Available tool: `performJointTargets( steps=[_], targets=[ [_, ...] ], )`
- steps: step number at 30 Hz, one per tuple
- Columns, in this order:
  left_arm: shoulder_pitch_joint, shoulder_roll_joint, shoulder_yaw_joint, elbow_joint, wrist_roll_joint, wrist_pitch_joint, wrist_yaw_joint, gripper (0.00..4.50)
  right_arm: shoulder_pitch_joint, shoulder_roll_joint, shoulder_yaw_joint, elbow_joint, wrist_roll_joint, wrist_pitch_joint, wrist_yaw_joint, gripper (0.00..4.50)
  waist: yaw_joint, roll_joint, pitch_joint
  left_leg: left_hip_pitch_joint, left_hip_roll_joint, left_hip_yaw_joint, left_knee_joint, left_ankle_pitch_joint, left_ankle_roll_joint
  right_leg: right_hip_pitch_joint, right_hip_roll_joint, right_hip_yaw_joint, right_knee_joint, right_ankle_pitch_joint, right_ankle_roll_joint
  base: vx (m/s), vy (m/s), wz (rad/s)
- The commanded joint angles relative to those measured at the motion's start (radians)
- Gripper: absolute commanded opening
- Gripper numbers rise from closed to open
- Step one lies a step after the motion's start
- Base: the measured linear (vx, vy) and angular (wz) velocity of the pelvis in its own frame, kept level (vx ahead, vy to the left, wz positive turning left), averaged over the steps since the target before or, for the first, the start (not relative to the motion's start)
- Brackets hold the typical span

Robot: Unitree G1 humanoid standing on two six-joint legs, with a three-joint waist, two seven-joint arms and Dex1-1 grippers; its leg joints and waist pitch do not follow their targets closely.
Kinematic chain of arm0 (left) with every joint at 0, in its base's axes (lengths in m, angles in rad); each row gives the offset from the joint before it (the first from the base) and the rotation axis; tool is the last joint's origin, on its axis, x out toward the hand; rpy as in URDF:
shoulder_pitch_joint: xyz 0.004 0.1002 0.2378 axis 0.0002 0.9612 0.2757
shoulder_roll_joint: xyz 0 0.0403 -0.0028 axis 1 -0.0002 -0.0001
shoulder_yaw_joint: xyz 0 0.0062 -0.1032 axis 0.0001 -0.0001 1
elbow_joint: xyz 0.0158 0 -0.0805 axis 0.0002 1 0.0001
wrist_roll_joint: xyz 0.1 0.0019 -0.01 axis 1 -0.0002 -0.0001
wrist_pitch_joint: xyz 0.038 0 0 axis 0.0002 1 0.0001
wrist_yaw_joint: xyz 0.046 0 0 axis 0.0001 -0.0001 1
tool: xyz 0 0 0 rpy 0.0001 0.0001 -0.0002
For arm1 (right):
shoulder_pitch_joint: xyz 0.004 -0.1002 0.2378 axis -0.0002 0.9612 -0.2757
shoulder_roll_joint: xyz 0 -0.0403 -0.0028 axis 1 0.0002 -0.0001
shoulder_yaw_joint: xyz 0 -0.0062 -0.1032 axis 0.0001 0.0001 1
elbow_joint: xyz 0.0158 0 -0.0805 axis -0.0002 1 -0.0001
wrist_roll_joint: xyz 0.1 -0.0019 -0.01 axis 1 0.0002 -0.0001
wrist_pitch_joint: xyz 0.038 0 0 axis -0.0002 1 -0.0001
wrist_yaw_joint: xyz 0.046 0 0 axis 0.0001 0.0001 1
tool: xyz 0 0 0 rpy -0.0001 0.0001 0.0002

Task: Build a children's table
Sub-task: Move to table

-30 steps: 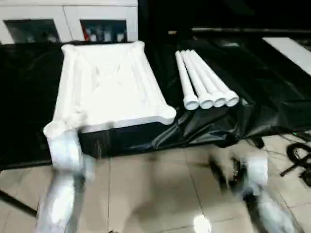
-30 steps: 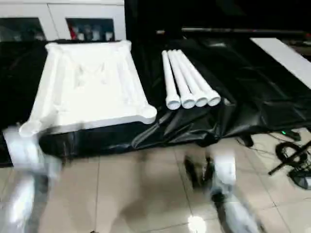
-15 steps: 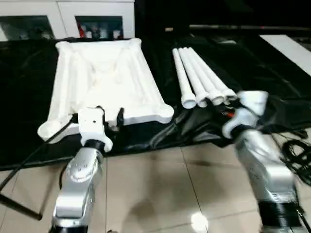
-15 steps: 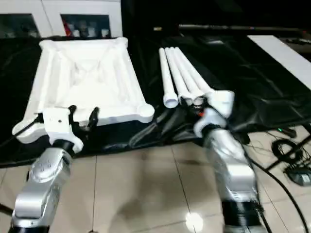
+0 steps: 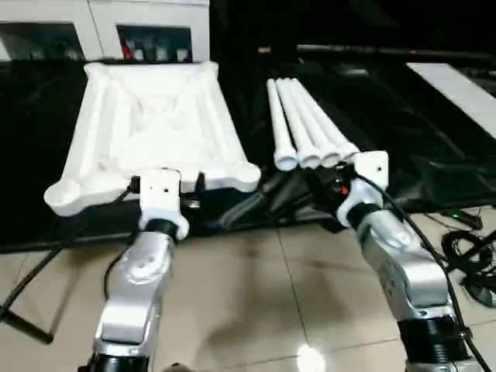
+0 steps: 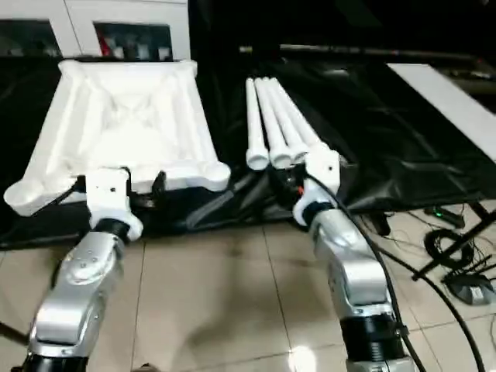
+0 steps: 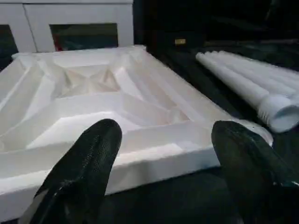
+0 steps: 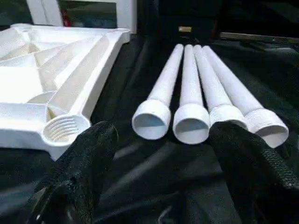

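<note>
The children's table lies in parts on a black sheet. Its white top (image 5: pixel 151 128) is upside down, ribbed underside up, with a threaded round socket (image 8: pixel 60 129) at the near corner. Several white tapered legs (image 5: pixel 306 128) lie side by side to its right, open ends (image 8: pixel 191 123) toward me. My left gripper (image 7: pixel 163 140) hovers just before the top's near edge, open and holding nothing. Just short of the leg ends, my right gripper (image 8: pixel 167 133) is also open with nothing between its fingers (image 8: pixel 93 149).
A white cabinet (image 5: pixel 101 31) with glass doors stands behind the work surface. The black sheet (image 5: pixel 411 139) hangs crumpled over the front edge. Tiled floor (image 5: pixel 256 294) lies below my forearms. Cables (image 5: pixel 473 248) trail at the right, and a white board (image 5: pixel 457 85) lies far right.
Both arms have moved forward from over the floor to the front edge of the work surface, the left toward the top's near edge, the right toward the leg ends. The view shifted slightly.
</note>
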Motion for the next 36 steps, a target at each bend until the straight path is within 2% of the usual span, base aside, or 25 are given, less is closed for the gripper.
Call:
performJointTargets(
  steps=[1,4,8,9,10,12,13,14,15,18,19,20,21,23,25,26,27,28,29,31,32,33,34,35,36],
  targets=[
    [-0.013,0.005,0.002,-0.002,0.013,0.009,-0.018,3.62,0.011,-0.006,0.004,-0.018,-0.008,-0.007,0.01,3.55,0.013,0.009,-0.053,0.013,0.046,-0.01,-0.065,-0.109,0.06,0.057,-0.118,0.077,-0.112,-0.142,0.074,-0.048,-0.053,0.09],
    [-0.02,0.007,0.001,-0.003,0.005,-0.01,-0.036,3.62,0.028,-0.012,0.022,-0.023,-0.018,-0.019,0.032,3.55,0.024,0.009,-0.039,0.022,0.046,-0.005,-0.077,-0.168,0.026,0.048,-0.122,0.074,-0.131,-0.314,0.082,0.0,0.0,0.0],
    [-0.022,0.005,0.006,-0.004,0.001,-0.006,-0.025,3.62,0.041,-0.017,0.035,-0.025,-0.039,-0.032,0.038,3.55,0.028,0.015,-0.041,0.045,0.067,-0.017,-0.098,-0.283,-0.013,0.049,-0.129,0.074,-0.127,-0.38,0.051,0.0,0.0,0.0],
    [-0.022,0.005,0.005,-0.005,-0.001,-0.005,-0.021,3.62,0.045,-0.016,0.032,-0.023,-0.042,-0.034,0.035,3.55,0.024,0.017,-0.03,0.069,0.067,-0.016,-0.109,-0.405,-0.02,0.051,-0.129,0.067,-0.142,-0.468,0.032,0.0,0.0,0.0],
    [-0.022,0.005,0.005,-0.005,-0.001,-0.004,-0.021,3.62,0.045,-0.016,0.032,-0.023,-0.042,-0.034,0.035,3.55,0.022,0.017,-0.027,0.076,0.064,-0.015,-0.11,-0.444,-0.02,0.056,-0.128,0.062,-0.149,-0.513,0.032,0.0,0.0,0.0],
    [-0.018,0.007,-0.006,-0.005,-0.001,-0.003,-0.029,3.62,0.049,-0.015,0.024,-0.013,-0.045,-0.039,0.029,3.55,0.018,0.019,-0.02,0.101,0.058,-0.011,-0.111,-0.517,-0.015,0.061,-0.124,0.051,-0.169,-0.607,0.033,0.0,0.0,0.0],
    [-0.015,0.005,-0.008,-0.004,0.001,-0.004,-0.032,3.62,0.051,-0.015,0.021,-0.01,-0.047,-0.042,0.027,3.55,0.016,0.019,-0.02,0.107,0.054,-0.008,-0.113,-0.515,-0.008,0.072,-0.126,0.051,-0.179,-0.618,0.033,0.0,0.0,0.0],
    [-0.012,0.002,-0.012,-0.002,0.004,-0.005,-0.036,3.62,0.053,-0.016,0.018,-0.008,-0.047,-0.045,0.027,3.55,0.017,0.02,-0.023,0.105,0.055,-0.008,-0.116,-0.491,-0.005,0.081,-0.129,0.053,-0.178,-0.596,0.027,0.075,0.029,-0.08],
    [-0.007,-0.001,-0.024,0.0,0.009,-0.009,-0.045,3.62,0.058,-0.019,0.014,-0.008,-0.049,-0.048,0.027,3.55,0.022,0.019,-0.032,0.087,0.057,-0.005,-0.127,-0.398,0.012,0.104,-0.13,0.067,-0.164,-0.495,0.002,0.075,0.029,-0.08],
    [-0.006,-0.004,-0.035,-0.001,0.013,-0.008,-0.049,3.62,0.064,-0.02,0.008,-0.013,-0.052,-0.047,0.029,3.55,0.027,0.019,-0.05,0.081,0.052,0.005,-0.121,-0.246,0.045,0.119,-0.122,0.075,-0.133,-0.285,-0.065,0.102,0.011,-0.01],
    [-0.006,-0.004,-0.038,-0.002,0.013,-0.007,-0.049,3.62,0.066,-0.021,0.006,-0.015,-0.054,-0.048,0.03,3.55,0.028,0.018,-0.058,0.079,0.048,0.008,-0.115,-0.174,0.064,0.126,-0.117,0.075,-0.116,-0.167,-0.101,0.114,0.0,0.03],
    [-0.007,-0.005,-0.041,-0.001,0.013,-0.006,-0.049,3.62,0.069,-0.021,0.004,-0.016,-0.055,-0.047,0.028,3.55,0.027,0.018,-0.06,0.075,0.042,0.01,-0.11,-0.141,0.075,0.13,-0.115,0.075,-0.109,-0.113,-0.115,0.092,-0.004,0.02],
    [-0.007,-0.006,-0.043,0.001,0.013,-0.005,-0.049,3.62,0.071,-0.021,0.003,-0.018,-0.056,-0.047,0.027,3.55,0.03,0.015,-0.066,0.057,0.026,0.013,-0.096,-0.062,0.098,0.149,-0.109,0.081,-0.094,0.01,-0.143,0.092,-0.004,0.02],
    [-0.009,-0.006,-0.044,0.005,0.012,-0.006,-0.05,3.62,0.073,-0.021,0.002,-0.019,-0.058,-0.047,0.025,3.55,0.032,0.017,-0.075,0.054,0.014,0.01,-0.085,0.016,0.13,0.159,-0.095,0.081,-0.074,0.155,-0.151,0.107,-0.005,0.08],
    [-0.011,-0.007,-0.043,0.008,0.012,-0.007,-0.051,3.62,0.075,-0.021,0.001,-0.022,-0.06,-0.047,0.025,3.55,0.026,0.016,-0.078,0.055,0.01,0.0,-0.074,0.083,0.179,0.159,-0.079,0.079,-0.054,0.268,-0.144,0.117,-0.004,0.11],
    [-0.012,-0.009,-0.042,0.009,0.012,-0.006,-0.052,3.62,0.076,-0.022,0.0,-0.024,-0.061,-0.048,0.025,3.55,0.022,0.013,-0.076,0.063,0.007,-0.003,-0.065,0.111,0.208,0.151,-0.071,0.085,-0.042,0.318,-0.144,0.11,-0.006,0.14],
    [-0.012,-0.011,-0.043,0.009,0.012,-0.007,-0.053,3.62,0.078,-0.023,-0.001,-0.025,-0.061,-0.048,0.025,3.55,0.022,0.011,-0.075,0.061,0.001,-0.006,-0.055,0.132,0.231,0.153,-0.066,0.091,-0.033,0.358,-0.148,0.11,-0.006,0.14],
    [-0.012,-0.012,-0.043,0.01,0.012,-0.008,-0.054,3.62,0.08,-0.024,-0.001,-0.026,-0.061,-0.049,0.026,3.55,0.023,0.011,-0.074,0.061,-0.003,-0.006,-0.052,0.13,0.237,0.154,-0.064,0.096,-0.03,0.374,-0.15,0.101,-0.006,0.18],
    [-0.012,-0.012,-0.044,0.01,0.013,-0.008,-0.055,3.62,0.081,-0.024,-0.002,-0.027,-0.061,-0.049,0.026,3.55,0.026,0.009,-0.075,0.049,-0.014,-0.005,-0.043,0.128,0.239,0.17,-0.06,0.106,-0.029,0.4,-0.154,0.084,-0.005,0.19],
    [-0.015,-0.012,-0.044,0.013,0.012,-0.009,-0.055,3.62,0.081,-0.025,-0.003,-0.026,-0.065,-0.051,0.025,3.55,0.033,0.006,-0.072,0.046,-0.023,-0.006,-0.039,0.103,0.226,0.181,-0.043,0.123,-0.03,0.431,-0.141,0.077,-0.003,0.21],
    [-0.016,-0.011,-0.044,0.015,0.011,-0.009,-0.054,3.62,0.081,-0.024,-0.003,-0.025,-0.067,-0.052,0.025,3.55,0.03,0.014,-0.069,0.068,-0.006,-0.014,-0.049,0.091,0.222,0.165,-0.038,0.122,-0.023,0.416,-0.131,0.064,-0.004,0.27],
    [-0.017,-0.011,-0.043,0.016,0.01,-0.009,-0.054,3.62,0.079,-0.023,-0.003,-0.024,-0.069,-0.053,0.025,3.55,0.02,0.02,-0.074,0.114,0.025,-0.034,-0.053,0.12,0.254,0.133,-0.032,0.113,0.001,0.38,-0.118,0.064,-0.004,0.27],
    [-0.018,-0.011,-0.043,0.017,0.01,-0.009,-0.053,3.62,0.078,-0.022,-0.003,-0.023,-0.07,-0.053,0.025,3.55,0.007,0.017,-0.072,0.129,0.043,-0.051,-0.055,0.15,0.292,0.115,-0.036,0.108,0.013,0.355,-0.111,0.058,-0.021,0.18],
    [-0.019,-0.011,-0.043,0.018,0.01,-0.009,-0.053,3.62,0.076,-0.021,-0.003,-0.021,-0.072,-0.054,0.025,3.55,0.003,0.012,-0.069,0.147,0.064,-0.063,-0.05,0.177,0.367,0.091,-0.065,0.11,0.009,0.273,-0.117,0.0,0.0,0.0],
    [-0.019,-0.011,-0.042,0.019,0.01,-0.009,-0.052,3.62,0.075,-0.02,-0.002,-0.019,-0.074,-0.054,0.026,3.55,0.02,-0.009,-0.057,0.068,-0.016,-0.014,-0.021,0.106,0.343,0.168,-0.07,0.156,-0.038,0.278,-0.14,0.0,0.0,0.0]
  ],
)
